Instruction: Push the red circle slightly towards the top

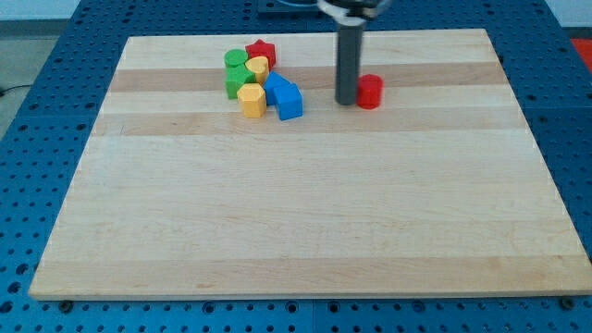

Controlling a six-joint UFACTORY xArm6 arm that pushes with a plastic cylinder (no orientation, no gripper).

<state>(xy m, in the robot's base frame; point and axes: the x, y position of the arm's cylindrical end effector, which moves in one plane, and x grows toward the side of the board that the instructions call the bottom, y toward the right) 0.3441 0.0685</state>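
Note:
The red circle [370, 92] is a short red cylinder standing on the wooden board [305, 203], towards the view's top, right of centre. My tip [348, 101] is the lower end of the dark rod; it sits right against the red circle's left side, touching or nearly touching it.
A tight cluster of blocks lies to the left of my tip: a red star [262, 52], a green block [237, 62], a second green block [237, 81], a yellow block [258, 67], a yellow hexagon [252, 100], and blue blocks [286, 97].

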